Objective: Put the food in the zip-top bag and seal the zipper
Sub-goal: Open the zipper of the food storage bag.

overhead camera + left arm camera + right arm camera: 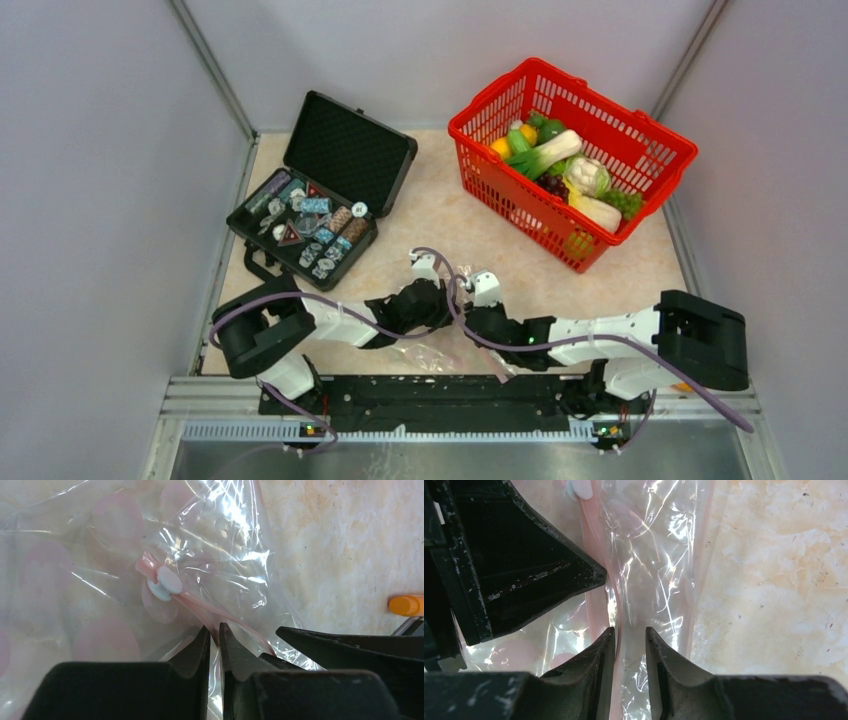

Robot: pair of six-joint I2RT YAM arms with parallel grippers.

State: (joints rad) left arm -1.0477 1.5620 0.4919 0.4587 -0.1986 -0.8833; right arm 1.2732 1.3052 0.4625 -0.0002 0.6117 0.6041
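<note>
Clear and flat, the plastic zip-top bag (pixel 432 356) lies on the tabletop (pixel 450 235) between the arms. The small plastic toy food (pixel 565 170) sits in the red mesh basket (pixel 470 125). The left tool (pixel 214 630) pinches film by the pink-red zipper strip (pixel 200 607). The right tool (pixel 630 632) straddles the strip narrowly, perhaps gripping. Opening the mouth seems in hand; next, draw its lips apart.

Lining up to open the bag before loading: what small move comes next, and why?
Probably close the right claw on the zipper: its jaws stand slightly apart astride the strip, while the left claw pinches the zip-top bag. The food sits in the basket.
</note>
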